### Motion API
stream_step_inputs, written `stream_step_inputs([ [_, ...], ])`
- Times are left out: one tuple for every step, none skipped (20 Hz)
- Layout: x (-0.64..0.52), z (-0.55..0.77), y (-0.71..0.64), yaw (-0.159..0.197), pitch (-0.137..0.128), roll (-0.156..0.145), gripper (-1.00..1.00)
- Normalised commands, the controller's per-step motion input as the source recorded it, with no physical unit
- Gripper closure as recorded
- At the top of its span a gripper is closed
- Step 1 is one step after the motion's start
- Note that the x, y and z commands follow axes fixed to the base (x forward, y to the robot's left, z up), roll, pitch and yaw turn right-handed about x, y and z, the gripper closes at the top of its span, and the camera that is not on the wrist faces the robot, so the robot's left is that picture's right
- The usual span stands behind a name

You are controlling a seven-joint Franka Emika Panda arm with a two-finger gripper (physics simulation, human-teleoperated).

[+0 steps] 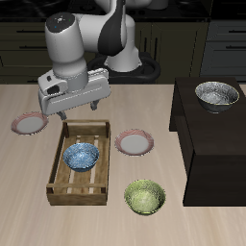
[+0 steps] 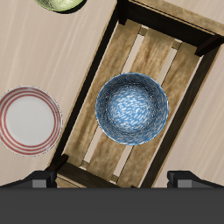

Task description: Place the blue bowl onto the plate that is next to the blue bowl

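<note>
Seen from the front, the tool (image 1: 81,113) hangs above the back end of a slatted wooden crate (image 1: 79,163) on the table (image 1: 29,183). Its fingers point down, spread wide and holding nothing. The blue bowl (image 1: 82,155) sits upright inside the crate, just below and ahead of the tool. The plate (image 1: 135,143) lies flat beside the crate, next to the bowl. A second plate (image 1: 30,122) rests farther off, on the tool's other side.

From the wrist, the blue bowl (image 2: 131,107) lies directly beneath the tool, and the plate (image 2: 29,120) sits just outside the crate wall (image 2: 86,96). The fingertips are barely visible here, apparently wide apart. The bowl looks rigid, light and smooth-glazed, so a pinch over its rim seems best.
</note>
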Motion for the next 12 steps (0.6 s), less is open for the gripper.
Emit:
stream_step_inputs([
  [0.02,-0.13,-0.01,0.055,0.034,0.019,-1.0],
  [-0.01,-0.12,-0.04,0.239,-0.033,-0.051,-1.0],
  [-0.11,-0.2,-0.06,0.141,0.008,-0.021,-1.0],
  [-0.13,-0.09,-0.07,0.377,-0.033,-0.074,-1.0],
  [-0.07,-0.06,0.06,0.11,0.039,0.038,-1.0],
  [-0.06,0.05,0.02,0.065,0.002,-0.015,-1.0],
  [-0.06,0.03,0.06,0.252,-0.036,-0.033,-1.0],
  [-0.05,0.0,0.11,0.188,-0.019,0.0,-1.0],
  [0.01,-0.1,-0.03,0.08,0.05,-0.022,-1.0],
  [0.02,-0.07,0.0,0.222,-0.06,-0.054,-1.0],
  [0.03,-0.15,-0.03,0.054,0.084,0.015,-1.0],
  [0.03,-0.11,0.02,0.163,-0.048,-0.038,-1.0],
])
